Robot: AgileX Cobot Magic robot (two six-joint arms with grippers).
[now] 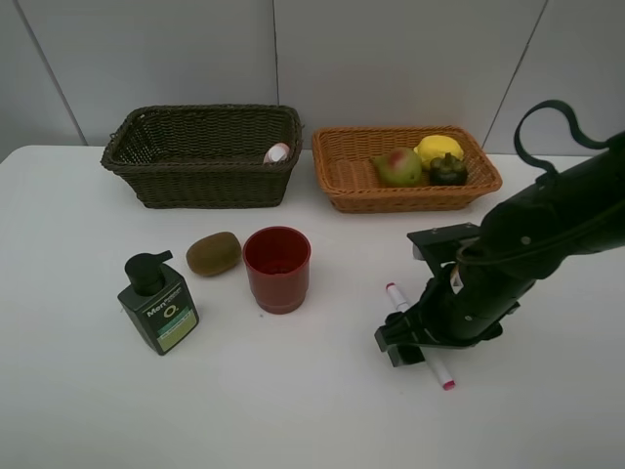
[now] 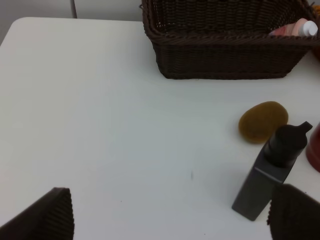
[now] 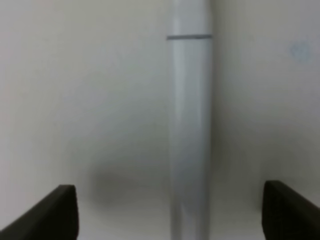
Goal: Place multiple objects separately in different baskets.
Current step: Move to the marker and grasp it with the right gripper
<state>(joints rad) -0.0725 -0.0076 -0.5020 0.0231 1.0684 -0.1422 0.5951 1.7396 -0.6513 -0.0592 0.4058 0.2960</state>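
Straddling the marker (image 1: 399, 299): right gripper (image 3: 172, 210) low over the table (image 1: 293, 420)

Right arm bent down at right of centre. In the wrist view its two fingers stand wide apart with the white barrel running between them, neither touching it. Nothing gripped. The marker lies flat, its pink-capped ends showing either side of the gripper in the high view.

Left gripper (image 2: 172, 215) is spread fully, empty, hanging above bare tabletop. Pump bottle (image 1: 159, 303) stands upright close by one fingertip, not touching.

Dark basket (image 1: 200, 181), back left: pink bottle (image 1: 277, 152) lying in its right-hand end. Contents otherwise hidden by the wall.

Light basket (image 1: 391, 200), back right, just beside the dark one: pear (image 1: 398, 168), lemon (image 1: 439, 149) and mangosteen (image 1: 448, 171) bunched together toward its right half.

On the table in front of the dark basket: kiwi (image 1: 214, 253) on its side, cup (image 1: 277, 269) upright just right of it, mouth up. Pump bottle sits nearer the front edge, left of both. Marker is well apart from these, right of the cup.
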